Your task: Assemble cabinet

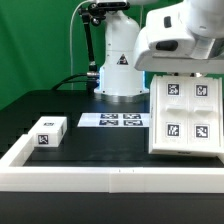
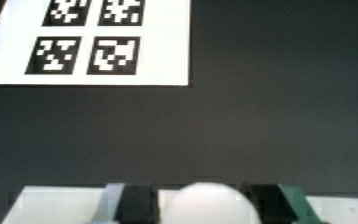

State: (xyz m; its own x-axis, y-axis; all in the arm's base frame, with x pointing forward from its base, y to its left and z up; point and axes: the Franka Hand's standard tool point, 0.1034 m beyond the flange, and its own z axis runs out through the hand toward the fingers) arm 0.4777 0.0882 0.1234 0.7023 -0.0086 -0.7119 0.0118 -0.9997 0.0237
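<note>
Green backdrop stands behind a black counter (image 1: 70, 105), which a low white border wall (image 1: 100, 180) fences along its near edge and along the exterior view's left. The arm's white base (image 1: 118, 65) stands at the back. Its white wrist housing (image 1: 182, 40) hangs over the exterior view's right and hides the jaws in that view.

The cabinet body (image 1: 188, 112) sits directly under the jaws. It is the largest white piece, and its broad face, leaning back a little, shows four black-and-white tags in two rows. Its upper edge is just below the wrist housing.

In the wrist view two dark fingers (image 2: 137, 203) stand apart with a rounded white part (image 2: 208, 200) between them. I cannot tell whether the pads press on it or only flank it, nor whether it belongs to the body. A flat white surface (image 2: 60, 207) lies just beside one finger, and it is too blurred to name.

The marker board (image 1: 112, 120) lies flat on the counter, apart from the jaws, towards the exterior view's left. In the wrist view its four tags show ahead of the fingers across bare black counter. A small white block (image 1: 45, 131) bearing tags on two faces rests well apart from the jaws, left of the marker board in the exterior view and near the border wall.
</note>
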